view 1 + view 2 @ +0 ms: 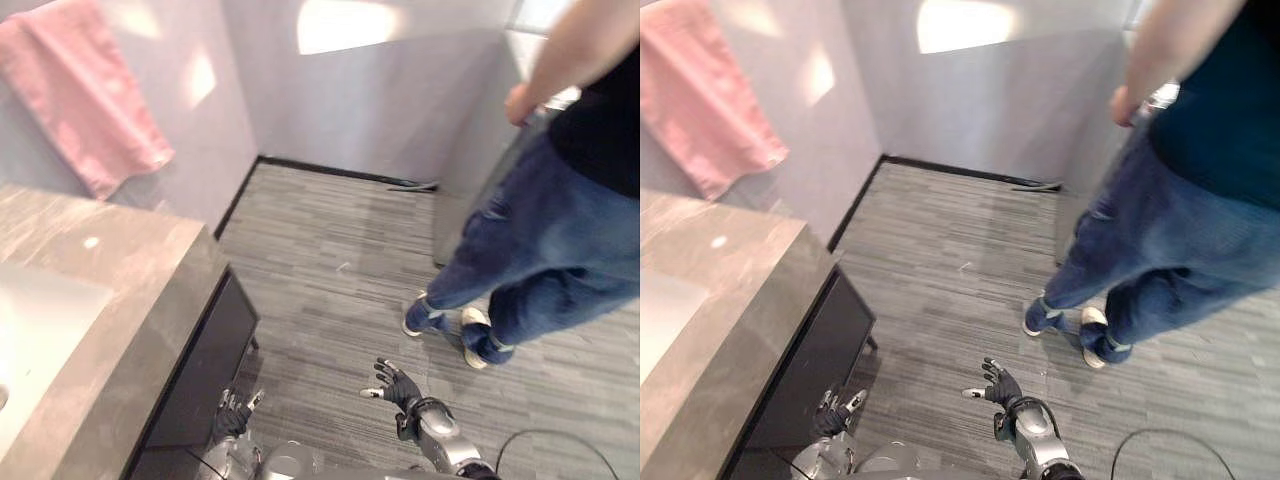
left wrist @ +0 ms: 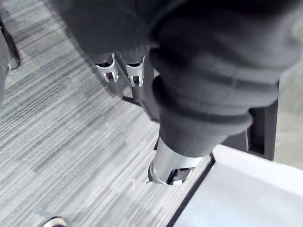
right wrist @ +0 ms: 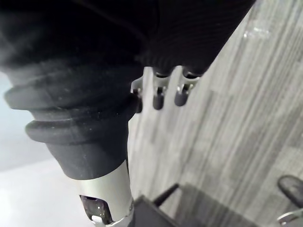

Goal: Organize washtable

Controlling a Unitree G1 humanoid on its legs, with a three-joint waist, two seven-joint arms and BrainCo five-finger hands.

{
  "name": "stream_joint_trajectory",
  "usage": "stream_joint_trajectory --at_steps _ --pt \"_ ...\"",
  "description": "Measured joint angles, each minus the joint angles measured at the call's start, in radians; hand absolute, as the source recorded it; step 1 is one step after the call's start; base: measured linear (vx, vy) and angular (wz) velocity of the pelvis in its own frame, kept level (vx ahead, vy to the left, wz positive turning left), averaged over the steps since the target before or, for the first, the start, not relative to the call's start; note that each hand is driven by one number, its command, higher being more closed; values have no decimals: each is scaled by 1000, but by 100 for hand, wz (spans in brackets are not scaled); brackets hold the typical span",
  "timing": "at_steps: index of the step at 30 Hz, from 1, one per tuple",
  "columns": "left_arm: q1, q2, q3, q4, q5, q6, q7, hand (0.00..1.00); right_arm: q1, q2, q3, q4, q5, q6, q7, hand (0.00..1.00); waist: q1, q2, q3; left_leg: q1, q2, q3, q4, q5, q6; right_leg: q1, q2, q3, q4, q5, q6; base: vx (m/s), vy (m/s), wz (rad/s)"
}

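Note:
The washtable has a grey stone top (image 1: pixel 130 290) and a white sink (image 1: pixel 40 330) at the left, above a dark cabinet front (image 1: pixel 205 360). On the wall behind it hangs a pink towel (image 1: pixel 85 95). My left hand (image 1: pixel 235 412) hangs low beside the cabinet, fingers relaxed and holding nothing; its fingers (image 2: pixel 127 72) point at the floor in the left wrist view. My right hand (image 1: pixel 397 385) hovers over the floor with fingers spread, empty, and its fingertips (image 3: pixel 166 94) show above the grey boards in the right wrist view.
A person (image 1: pixel 560 230) in blue jeans and a dark top stands at the right, shoes (image 1: pixel 425 318) on the grey striped floor (image 1: pixel 330 270). White walls close the far end, with a dark skirting strip (image 1: pixel 330 170).

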Motion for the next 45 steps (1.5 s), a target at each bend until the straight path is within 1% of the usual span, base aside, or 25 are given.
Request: stream_joint_trajectory --at_steps 2,5,7,9,11,14,16,17,18,19,20,22,23,24,25,26,28,30,32,35,39,40,41,43,45 --pt "32 -5 -16 1 -3 -4 5 0 -47 3 -7 0 1 -16 -3 0 -6 21 -13 10 28 98 2 -47 43 -64 42 92 -38 97 -18 -126 194 -238" --pt "1 8 -29 35 9 -6 8 0 -62 14 -74 -15 12 -23 -27 0 -41 10 -7 62 31 217 -93 -96 74 -131 64 159 -98 227 -39 -209 186 -175" --pt "1 12 -30 42 17 -10 9 0 -17 5 -124 -17 23 -22 -31 0 -81 17 -8 118 42 289 -150 -109 99 -127 78 147 -91 220 -51 -165 117 -101" --pt "-4 29 -48 40 47 -12 8 0 40 4 -177 -34 36 -20 -27 0 -96 7 -21 152 46 372 -201 -112 105 -127 117 112 -58 141 -55 -46 93 -95" --pt "-2 52 -103 40 78 -10 4 0 90 10 -232 -79 42 -20 -27 0 -125 -1 -26 163 32 401 -204 -113 105 -128 120 138 -71 160 -36 -18 70 -72" --pt "-3 72 -169 40 144 -11 -17 0 149 9 -323 -110 43 -21 -35 0 -179 22 -25 191 20 478 -233 -113 105 -151 137 189 -68 176 -38 -11 63 -69" --pt "-7 75 -174 40 170 -10 -17 0 158 6 -335 -119 43 -21 -48 0 -190 27 -25 191 25 566 -240 -112 106 -196 177 158 -71 238 -120 -29 31 -155" --pt "-16 85 -174 39 175 -10 -16 0 153 9 -339 -133 43 -21 -54 0 -190 24 -20 189 35 649 -242 -101 121 -216 214 109 -98 285 -256 -63 -32 -176" --pt "-20 88 -172 38 175 -9 -15 0 147 13 -346 -138 43 -21 -59 0 -196 13 -15 191 44 689 -245 -96 130 -213 208 11 -92 166 -388 -77 -41 -180" --pt "-51 83 -168 52 178 -4 -14 0 145 5 -375 -129 44 -20 -69 0 -192 35 -17 201 49 773 -303 -79 140 -244 162 -331 5 -59 -382 -56 3 -166" --pt "-62 62 -163 35 177 -8 -12 0 120 -12 -389 -108 43 -21 -73 0 -185 65 -13 232 63 836 -364 -57 123 -268 107 -496 172 -132 -354 -30 43 -200" --pt "-51 76 -151 43 170 -10 -8 0 105 -13 -390 -49 41 -21 -75 0 -192 39 -9 285 18 959 -388 -54 123 -225 -99 -715 640 -317 -344 54 14 -187" --pt "-44 76 -144 43 168 -9 -7 0 105 -12 -389 -28 41 -20 -74 0 -191 24 -19 291 4 990 -384 -54 123 -186 -133 -764 686 -358 -344 107 -78 -180" --pt "-37 68 -136 49 159 -9 1 0 89 -10 -392 17 39 -19 -76 0 -180 13 -25 296 -10 1053 -362 -61 122 -110 -157 -882 670 -422 -288 65 -81 -158" --pt "-42 61 -129 61 156 -9 6 0 74 -12 -392 40 39 -18 -79 0 -167 11 -26 292 -9 1085 -351 -63 119 -100 -142 -910 642 -422 -262 82 -108 -190" --pt "-69 51 -123 84 147 1 9 0 52 -19 -390 74 36 -16 -88 0 -166 42 -22 267 20 1123 -312 -58 109 -103 -54 -874 523 -362 -229 37 -62 -133" --pt "-80 43 -125 99 137 1 8 0 53 -19 -389 91 33 -12 -89 0 -164 57 -22 221 58 1143 -213 -39 76 -109 34 -813 376 -296 -239 57 -77 -117" --pt "-85 42 -124 142 137 1 8 0 54 -11 -388 103 33 -2 -89 0 -168 43 -21 183 122 1149 -193 -76 59 -100 63 -739 282 -236 -234 15 -150 -110" --pt "-99 41 -120 187 134 -1 9 0 62 -22 -382 104 33 0 -88 0 -163 62 -22 166 189 1125 -196 -71 43 -101 87 -701 286 -235 -212 34 -180 -73" --pt "-104 41 -85 242 131 -3 12 0 83 -27 -364 113 30 0 -87 0 -175 63 -22 122 215 1017 -48 -66 44 -72 95 -685 243 -211 -186 59 -39 -21" --pt "-87 42 -64 250 132 -14 21 0 69 -37 -363 196 8 0 -87 0 -159 46 -11 36 158 648 -83 -73 42 -32 91 -636 188 -174 -161 -60 54 -21" --pt "-87 50 -44 284 142 -19 32 0 43 -36 -361 241 -20 -3 -88 0 -150 40 -8 0 140 533 -138 -42 12 -20 84 -605 154 -137 -137 -65 85 -44" --pt "-87 49 -42 287 139 -19 32 0 41 -36 -362 249 -24 -5 -88 0 -145 39 -9 1 135 525 -147 -27 7 -19 81 -600 148 -127 -130 -51 144 -60" --pt "-99 61 -20 341 165 -35 30 0 51 -27 -373 276 -78 -6 -87 0 -142 41 -17 39 90 547 -219 26 59 4 79 -572 62 -40 -81 16 242 -16" --pt "-106 66 -11 355 162 -40 29 0 63 -22 -402 286 -95 -4 -89 0 -141 34 -15 43 72 545 -216 27 60 14 81 -566 24 -2 -83 18 221 2"
